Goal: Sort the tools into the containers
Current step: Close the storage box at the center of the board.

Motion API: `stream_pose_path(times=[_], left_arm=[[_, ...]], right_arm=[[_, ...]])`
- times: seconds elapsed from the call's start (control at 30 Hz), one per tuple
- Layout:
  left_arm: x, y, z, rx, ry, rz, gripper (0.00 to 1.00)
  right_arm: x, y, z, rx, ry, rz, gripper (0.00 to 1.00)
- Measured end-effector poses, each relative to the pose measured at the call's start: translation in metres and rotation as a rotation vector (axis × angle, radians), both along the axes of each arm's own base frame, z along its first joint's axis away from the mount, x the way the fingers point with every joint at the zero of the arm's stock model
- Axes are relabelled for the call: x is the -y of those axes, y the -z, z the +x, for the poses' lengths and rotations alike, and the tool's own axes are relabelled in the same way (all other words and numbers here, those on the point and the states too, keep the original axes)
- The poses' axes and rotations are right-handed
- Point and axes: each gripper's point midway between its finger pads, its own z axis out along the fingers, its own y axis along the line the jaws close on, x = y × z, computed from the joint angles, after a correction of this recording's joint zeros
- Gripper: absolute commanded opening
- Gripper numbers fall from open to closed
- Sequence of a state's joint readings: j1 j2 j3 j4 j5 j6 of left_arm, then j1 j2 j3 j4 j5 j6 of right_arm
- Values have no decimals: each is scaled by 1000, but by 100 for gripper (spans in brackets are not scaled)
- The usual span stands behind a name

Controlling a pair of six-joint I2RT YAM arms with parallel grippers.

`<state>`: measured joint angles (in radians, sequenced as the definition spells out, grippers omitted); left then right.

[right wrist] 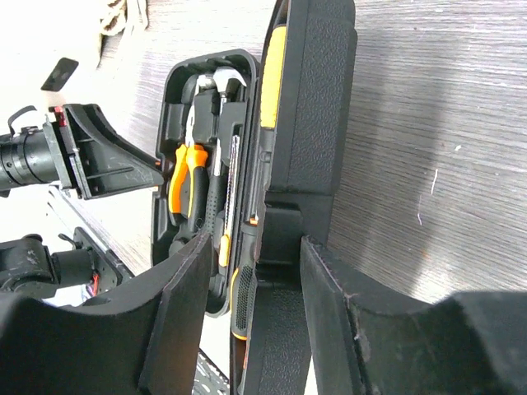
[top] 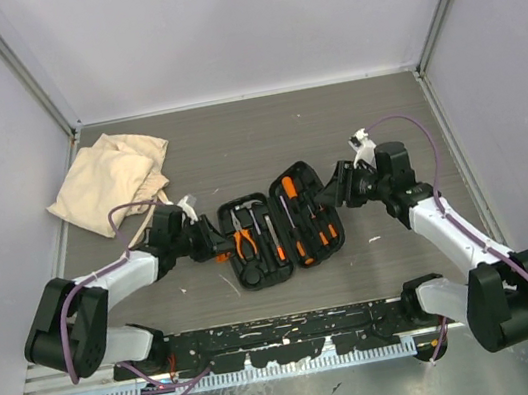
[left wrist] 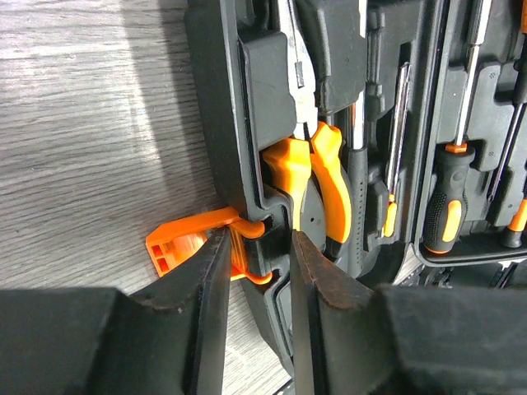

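A black tool case lies open mid-table. Its left half holds orange-handled pliers, its right half several screwdrivers. My left gripper is at the case's left side. In the left wrist view the left gripper is shut on the case's rim beside the orange latch, with the pliers just inside. My right gripper is at the right half's outer edge. That right gripper is open, its fingers straddling the tilted-up right half.
A crumpled beige cloth bag lies at the back left. A black slotted rail runs along the near edge between the arm bases. Grey walls close in the table on three sides.
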<state>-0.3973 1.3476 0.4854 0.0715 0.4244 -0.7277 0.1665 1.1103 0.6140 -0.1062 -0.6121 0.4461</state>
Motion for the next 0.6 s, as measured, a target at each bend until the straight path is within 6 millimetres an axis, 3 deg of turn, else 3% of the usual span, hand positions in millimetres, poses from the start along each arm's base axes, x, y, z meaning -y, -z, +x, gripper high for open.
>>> stream_pose_path(times=[0.2, 0.43, 0.6], left_arm=[[-1, -1, -2, -1, -7, -6, 30], [2, -5, -4, 2, -1, -24, 56], [9, -22, -3, 54, 20, -66, 70]], right_arm=[[-6, -6, 0, 14, -20, -6, 51], [-35, -34, -5, 86, -101, -13, 51], [-62, -52, -16, 124, -179, -1, 50]])
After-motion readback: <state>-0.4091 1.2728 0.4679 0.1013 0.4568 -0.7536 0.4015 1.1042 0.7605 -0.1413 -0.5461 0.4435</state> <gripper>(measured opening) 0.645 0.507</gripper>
